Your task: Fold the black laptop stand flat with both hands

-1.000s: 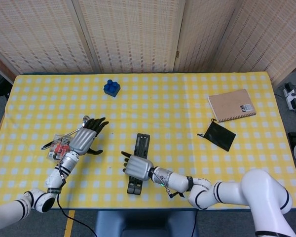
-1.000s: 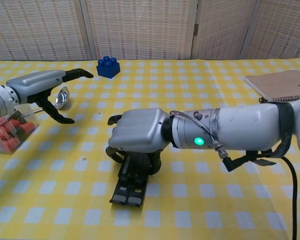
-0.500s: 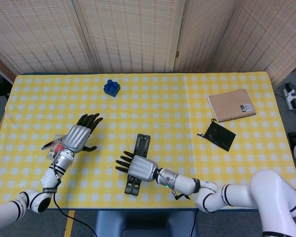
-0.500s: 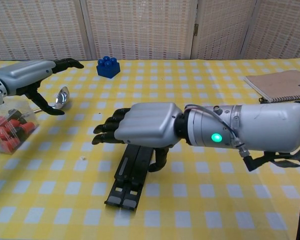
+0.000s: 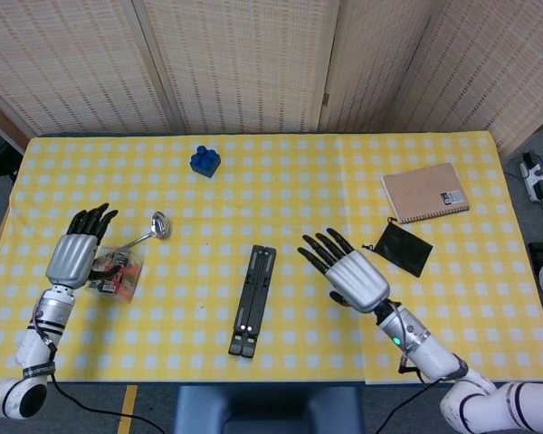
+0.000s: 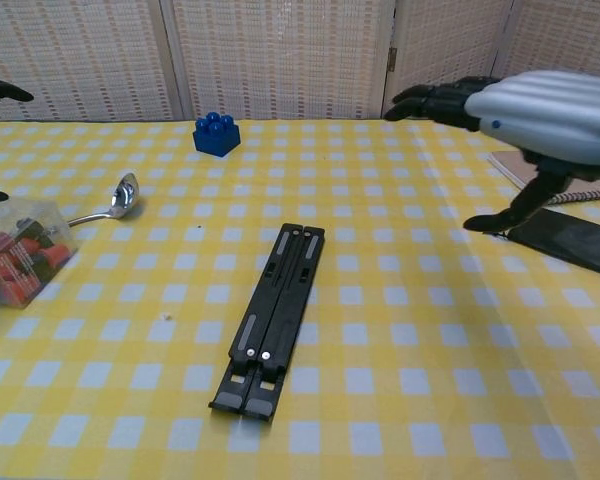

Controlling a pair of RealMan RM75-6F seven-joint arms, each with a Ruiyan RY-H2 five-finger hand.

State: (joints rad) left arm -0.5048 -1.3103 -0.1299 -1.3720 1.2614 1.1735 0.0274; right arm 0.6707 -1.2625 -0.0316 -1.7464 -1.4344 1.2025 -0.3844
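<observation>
- Head view: the black laptop stand [image 5: 252,299] lies folded flat on the bench [image 5: 281,194], near the middle of the front half, its long axis running from the front edge toward the back with a slight tilt to the right.
- Neither hand touches the stand; each is well apart from it, one to either side.
- Right hand [image 5: 355,276]: raised over the bench to the right of the stand, fingers [image 5: 319,250] spread apart, holding nothing.
- Left hand [image 5: 75,254]: at the left edge of the bench, fingers extended and apart, empty, positioned over or just beside a clear container of red items [image 5: 115,270]; contact cannot be determined.
- A metal spoon [image 5: 147,231] lies just behind the container, bowl pointing toward the bench centre.
- A blue toy block [image 5: 204,160] sits at the back, left of centre.
- A tan spiral notebook [image 5: 425,192] lies at the back right, with a black pouch [image 5: 399,247] in front of it, near the right hand.
- Chest view: the stand [image 6: 275,318] sits flush on the yellow checked cloth.
</observation>
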